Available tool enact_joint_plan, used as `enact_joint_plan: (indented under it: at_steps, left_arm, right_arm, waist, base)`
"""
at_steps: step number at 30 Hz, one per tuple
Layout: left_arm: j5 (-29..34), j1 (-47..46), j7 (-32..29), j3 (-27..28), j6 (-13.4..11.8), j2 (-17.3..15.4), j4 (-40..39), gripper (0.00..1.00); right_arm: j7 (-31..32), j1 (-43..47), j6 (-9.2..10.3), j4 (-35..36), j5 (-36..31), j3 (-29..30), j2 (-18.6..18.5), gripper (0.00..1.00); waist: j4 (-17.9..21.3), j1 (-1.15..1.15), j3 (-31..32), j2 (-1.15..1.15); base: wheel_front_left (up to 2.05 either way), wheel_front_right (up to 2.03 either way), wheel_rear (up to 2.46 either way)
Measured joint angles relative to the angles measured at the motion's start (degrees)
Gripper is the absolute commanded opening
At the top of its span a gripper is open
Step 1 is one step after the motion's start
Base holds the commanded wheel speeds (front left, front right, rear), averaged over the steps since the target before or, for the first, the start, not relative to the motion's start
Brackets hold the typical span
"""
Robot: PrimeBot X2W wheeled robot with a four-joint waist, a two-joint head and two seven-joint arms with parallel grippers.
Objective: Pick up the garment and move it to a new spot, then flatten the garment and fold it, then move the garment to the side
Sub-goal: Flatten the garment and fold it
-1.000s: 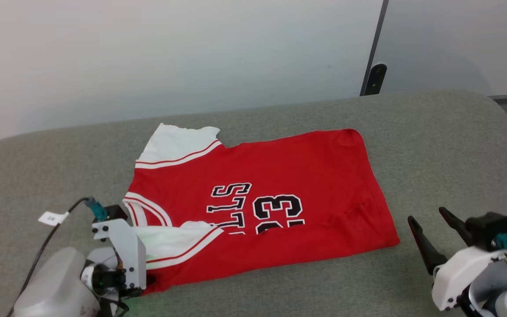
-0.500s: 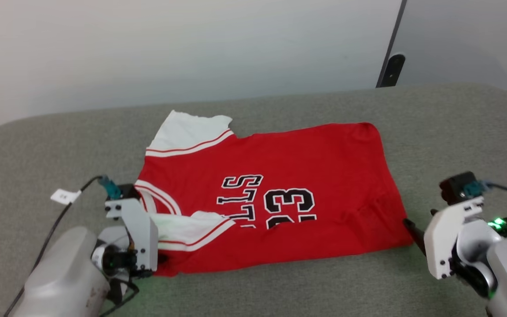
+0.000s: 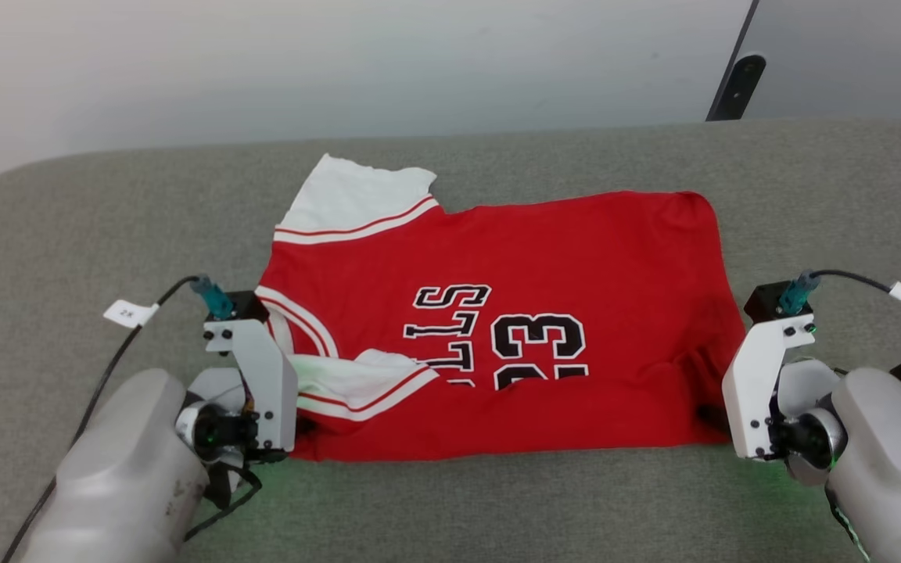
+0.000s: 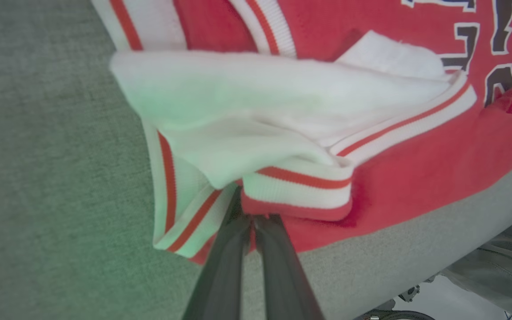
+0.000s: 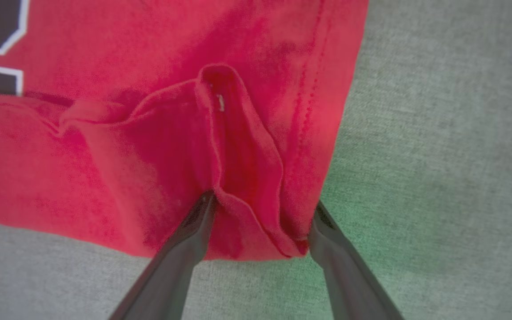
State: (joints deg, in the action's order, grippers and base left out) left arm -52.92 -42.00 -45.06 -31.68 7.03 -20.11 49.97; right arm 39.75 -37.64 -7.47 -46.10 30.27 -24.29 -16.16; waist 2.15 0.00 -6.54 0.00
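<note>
Bright, even light, soft shadows; green glow tints the garment (image 4: 202,98) in the blurry left wrist view.

Garment (image 3: 560,250) lies on surface (image 3: 67,234), left tool (image 4: 249,215) and right tool (image 5: 262,209) seemingly at near corners.

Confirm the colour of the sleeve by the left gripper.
The sleeve is white, red-striped edging; clearest in left wrist view.

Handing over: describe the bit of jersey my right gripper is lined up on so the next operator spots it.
On the grey table, find the plain corner of the red garment on the robot's right. A raised pleat stands between the open fingers of the right gripper. Unlike the flatter cloth around it, it puckers up, with a tiny white fleck near its top.
</note>
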Motion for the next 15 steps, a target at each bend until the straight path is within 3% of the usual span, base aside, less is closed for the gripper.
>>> enact_joint_plan:
  at_steps: [2,3,4,5,15]
  left_arm:
    - [0.00,-0.36,0.08,-0.20,0.03,0.22,0.33,0.00]
    - [0.00,-0.52,0.22,-0.32,0.04,0.30,0.44,0.00]
    - [0.00,-0.73,0.26,-0.41,0.10,0.36,0.59,0.00]
    - [0.00,-0.96,0.29,-0.55,0.12,0.40,0.76,0.00]
    - [-0.51,-1.52,-1.04,-1.86,0.51,-1.01,1.47,0.00]
  right_arm:
    - [0.98,-1.07,0.01,-1.11,1.07,-0.22,0.24,1.00]
    - [1.42,-1.56,0.02,-1.72,1.47,-0.34,0.26,0.90]
    - [1.65,-2.02,0.02,-2.08,1.67,-0.60,0.26,0.38]
    - [1.60,-2.38,0.02,-2.40,1.92,-0.81,0.26,0.00]
    - [2.66,-3.49,-0.02,-3.00,6.08,-4.48,-1.47,0.00]
  waist:
    - [-0.34,0.00,-0.45,0.00]
    - [-0.49,0.00,-0.66,0.00]
    - [-0.62,0.00,-0.86,0.00]
    - [-0.76,0.00,-1.05,0.00]
    - [-1.65,0.00,0.27,0.00]
  base:
    - [0.00,0.00,0.00]
    - [0.00,0.00,0.00]
    - [0.00,0.00,0.00]
    - [0.00,0.00,0.00]
    - [0.00,0.00,0.00]
